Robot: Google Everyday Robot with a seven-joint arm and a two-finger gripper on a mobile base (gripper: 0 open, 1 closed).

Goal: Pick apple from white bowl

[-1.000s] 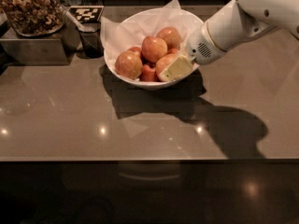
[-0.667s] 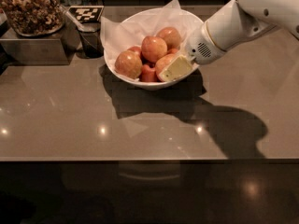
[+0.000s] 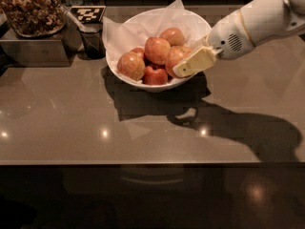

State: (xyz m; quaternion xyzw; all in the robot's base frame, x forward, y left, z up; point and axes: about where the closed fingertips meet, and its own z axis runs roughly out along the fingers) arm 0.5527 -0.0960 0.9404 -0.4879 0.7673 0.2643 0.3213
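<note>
The white bowl [image 3: 162, 86] sits far centre on the brown counter [image 3: 143, 128]. My gripper [image 3: 183, 68] hangs over its right rim, at the apple [image 3: 171, 56] on the pile's right. Whether my grip is open or closed, I cannot tell. I'd centre squarely on it, then lift straight.

You have a glossy brown counter [image 3: 95, 123] carrying the white bowl [image 3: 164, 85], a dark cup [image 3: 93, 42] just beside it, a grey metal box [image 3: 33, 49] beyond, and the gripper [image 3: 195, 62] over the bowl's rim.
</note>
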